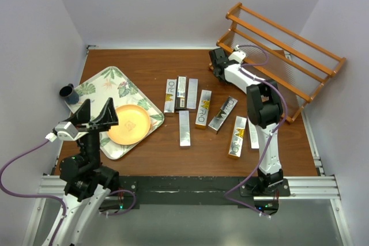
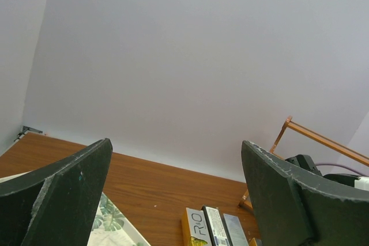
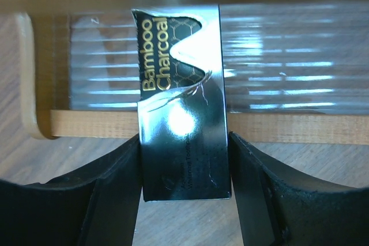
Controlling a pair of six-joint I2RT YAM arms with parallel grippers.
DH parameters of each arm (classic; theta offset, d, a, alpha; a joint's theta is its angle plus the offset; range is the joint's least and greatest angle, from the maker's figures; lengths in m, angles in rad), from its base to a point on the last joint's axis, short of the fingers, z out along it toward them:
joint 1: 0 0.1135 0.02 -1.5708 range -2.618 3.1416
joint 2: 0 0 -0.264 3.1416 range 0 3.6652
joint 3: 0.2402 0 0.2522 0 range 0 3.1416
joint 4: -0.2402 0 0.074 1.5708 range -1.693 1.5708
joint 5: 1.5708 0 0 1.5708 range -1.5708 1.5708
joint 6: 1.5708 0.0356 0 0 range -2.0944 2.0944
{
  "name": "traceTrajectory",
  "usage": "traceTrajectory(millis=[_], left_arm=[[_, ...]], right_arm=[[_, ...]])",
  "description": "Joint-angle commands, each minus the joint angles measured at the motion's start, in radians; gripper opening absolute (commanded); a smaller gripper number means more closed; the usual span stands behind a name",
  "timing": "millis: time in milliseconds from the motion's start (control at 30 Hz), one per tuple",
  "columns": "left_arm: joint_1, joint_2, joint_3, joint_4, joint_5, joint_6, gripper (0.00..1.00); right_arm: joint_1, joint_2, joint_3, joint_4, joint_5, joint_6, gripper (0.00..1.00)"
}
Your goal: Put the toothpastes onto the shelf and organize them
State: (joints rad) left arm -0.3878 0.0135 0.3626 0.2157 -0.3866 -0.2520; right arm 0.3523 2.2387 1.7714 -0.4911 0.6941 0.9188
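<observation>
A dark, shiny toothpaste carton (image 3: 181,113) lettered "Bamboo Charcoal" lies with its far end on the clear panel of the shelf (image 3: 288,128), its near end jutting out over the front rail. My right gripper (image 3: 184,137) stands open around that near end, its fingers (image 3: 115,182) close beside the carton's sides. From above, this gripper (image 1: 218,64) is at the left end of the orange-brown shelf (image 1: 288,44). Several silver toothpastes (image 1: 203,109) lie on the table. My left gripper (image 1: 97,113) hangs wide open and empty over the tray, and the left wrist view shows it (image 2: 176,148) pointing at the wall.
A leaf-patterned tray (image 1: 98,84) at the left holds an orange plate (image 1: 128,124). A dark cup (image 1: 69,93) stands at its left edge. White walls close in the table on three sides. Three cartons (image 2: 199,226) show at the bottom of the left wrist view.
</observation>
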Motion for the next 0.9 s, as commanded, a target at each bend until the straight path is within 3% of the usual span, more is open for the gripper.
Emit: traceTrajectory(millis=[0,133,567,867], left_arm=[[-0.005,-0.009,0.026,0.020,-0.001,-0.007,1.00],[-0.005,-0.009,0.027,0.020,0.000,-0.007,1.00],[-0.006,-0.007,0.026,0.019,0.000,-0.007,1.00],[-0.006,-0.007,0.027,0.019,0.000,-0.007,1.00]], right_arm=[[-0.001,-0.060,-0.017,0.025,0.036,0.014,0.56],[-0.001,-0.070,-0.006,0.023,0.061,-0.003,0.46],[0.002,-0.051,0.068,0.002,0.130,-0.008,0.42],[0.007,-0.068,0.026,0.059,0.176,-0.004,0.32]])
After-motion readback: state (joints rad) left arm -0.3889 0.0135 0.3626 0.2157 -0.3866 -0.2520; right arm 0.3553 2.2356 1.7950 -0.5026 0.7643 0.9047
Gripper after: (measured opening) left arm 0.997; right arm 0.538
